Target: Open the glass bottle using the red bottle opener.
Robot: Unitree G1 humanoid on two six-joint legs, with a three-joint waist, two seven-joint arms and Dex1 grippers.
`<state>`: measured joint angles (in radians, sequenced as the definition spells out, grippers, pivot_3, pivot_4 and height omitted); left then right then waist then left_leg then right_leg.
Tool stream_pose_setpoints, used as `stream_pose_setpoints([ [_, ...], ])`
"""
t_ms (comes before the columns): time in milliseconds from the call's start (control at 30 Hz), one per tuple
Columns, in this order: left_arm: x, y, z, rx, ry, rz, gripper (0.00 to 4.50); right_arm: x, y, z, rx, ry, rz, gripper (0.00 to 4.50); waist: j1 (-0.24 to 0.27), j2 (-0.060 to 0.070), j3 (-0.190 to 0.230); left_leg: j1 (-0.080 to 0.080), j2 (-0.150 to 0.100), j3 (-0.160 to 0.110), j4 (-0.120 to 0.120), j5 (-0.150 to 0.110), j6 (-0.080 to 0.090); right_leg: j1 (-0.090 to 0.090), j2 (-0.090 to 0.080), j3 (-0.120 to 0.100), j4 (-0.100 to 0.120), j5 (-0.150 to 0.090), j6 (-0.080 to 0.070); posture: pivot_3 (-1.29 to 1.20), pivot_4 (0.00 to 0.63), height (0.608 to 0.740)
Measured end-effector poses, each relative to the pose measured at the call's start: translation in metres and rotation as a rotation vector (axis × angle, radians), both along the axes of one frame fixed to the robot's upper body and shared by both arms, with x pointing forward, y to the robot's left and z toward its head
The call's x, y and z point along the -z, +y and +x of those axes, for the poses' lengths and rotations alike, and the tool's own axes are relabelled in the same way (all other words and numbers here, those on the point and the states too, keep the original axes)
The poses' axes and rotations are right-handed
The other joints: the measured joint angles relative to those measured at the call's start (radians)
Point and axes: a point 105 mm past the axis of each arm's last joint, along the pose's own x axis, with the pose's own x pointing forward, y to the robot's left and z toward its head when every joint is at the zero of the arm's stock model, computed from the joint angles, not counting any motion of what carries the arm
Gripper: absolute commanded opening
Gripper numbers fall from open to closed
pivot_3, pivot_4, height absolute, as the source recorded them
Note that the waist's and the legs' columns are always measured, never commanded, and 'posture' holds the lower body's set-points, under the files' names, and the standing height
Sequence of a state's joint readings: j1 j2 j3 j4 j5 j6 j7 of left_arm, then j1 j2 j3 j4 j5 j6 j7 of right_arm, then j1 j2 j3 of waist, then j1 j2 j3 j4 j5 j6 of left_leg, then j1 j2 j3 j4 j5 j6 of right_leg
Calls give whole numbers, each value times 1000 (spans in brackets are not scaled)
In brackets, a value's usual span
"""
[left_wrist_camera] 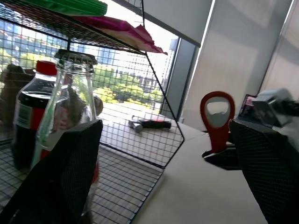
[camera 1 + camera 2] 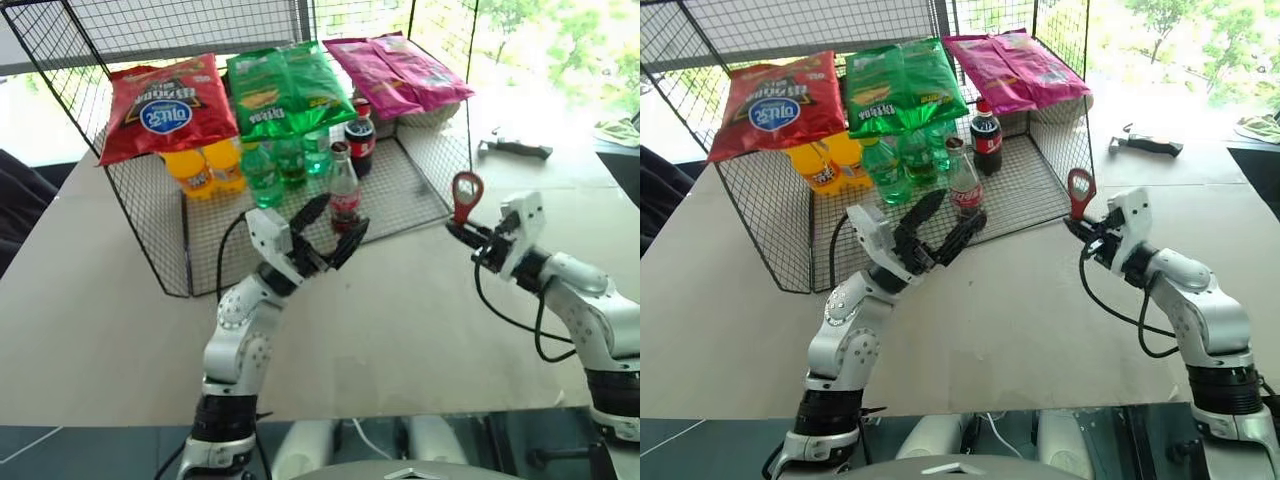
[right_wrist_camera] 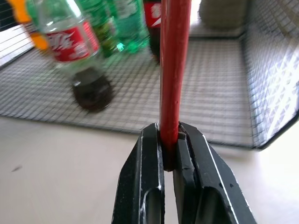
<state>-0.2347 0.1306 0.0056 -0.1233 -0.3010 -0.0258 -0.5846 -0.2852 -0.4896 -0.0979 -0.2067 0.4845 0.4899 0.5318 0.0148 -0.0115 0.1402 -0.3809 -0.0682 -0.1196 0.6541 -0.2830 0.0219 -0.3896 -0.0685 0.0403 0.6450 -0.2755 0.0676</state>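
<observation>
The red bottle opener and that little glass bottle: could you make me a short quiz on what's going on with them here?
1. True or false: the right gripper is shut on the red bottle opener.
2. Where does the glass bottle stand?
A. on the bare table
B. on the wire rack's floor, by the green bottles
C. in the left gripper
3. Fill in: the left gripper is ____, just in front of the bottle.

Key:
1. True; the opener's ring points up.
2. B
3. open; it holds nothing, and the bottle's cap is still on.
</observation>
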Motion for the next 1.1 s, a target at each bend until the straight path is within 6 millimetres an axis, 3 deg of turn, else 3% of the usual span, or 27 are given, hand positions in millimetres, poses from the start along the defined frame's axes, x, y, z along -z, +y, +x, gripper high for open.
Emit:
stream_pose_setpoints([
  [233,-22,4,31,-208,-186,134,4458,-13,8,7,38,-99,41,0,-2,0,0,-1,-1,0,0,0,0,-1,0,0,0,0,0,0,150,740],
  [433,-2,0,49,-222,-105,183,4458,-16,10,7,43,-117,56,0,-4,0,0,-1,-1,0,0,0,0,-2,3,1,2,0,0,0,150,740],
  [833,4,-11,74,-146,-27,187,4458,-22,13,2,46,-146,65,0,-5,0,0,-1,-1,0,1,0,0,-3,3,1,3,0,0,0,150,740],
  [1000,16,-15,81,-116,50,198,4458,-23,14,-1,51,-154,68,0,-7,0,0,-2,-1,0,2,0,0,-3,3,1,5,0,0,0,150,740],
  [1100,15,-21,82,-86,56,185,3656,-23,14,-1,52,-153,68,0,-7,0,0,-2,-1,0,4,0,0,-4,3,1,7,0,0,0,150,740],
])
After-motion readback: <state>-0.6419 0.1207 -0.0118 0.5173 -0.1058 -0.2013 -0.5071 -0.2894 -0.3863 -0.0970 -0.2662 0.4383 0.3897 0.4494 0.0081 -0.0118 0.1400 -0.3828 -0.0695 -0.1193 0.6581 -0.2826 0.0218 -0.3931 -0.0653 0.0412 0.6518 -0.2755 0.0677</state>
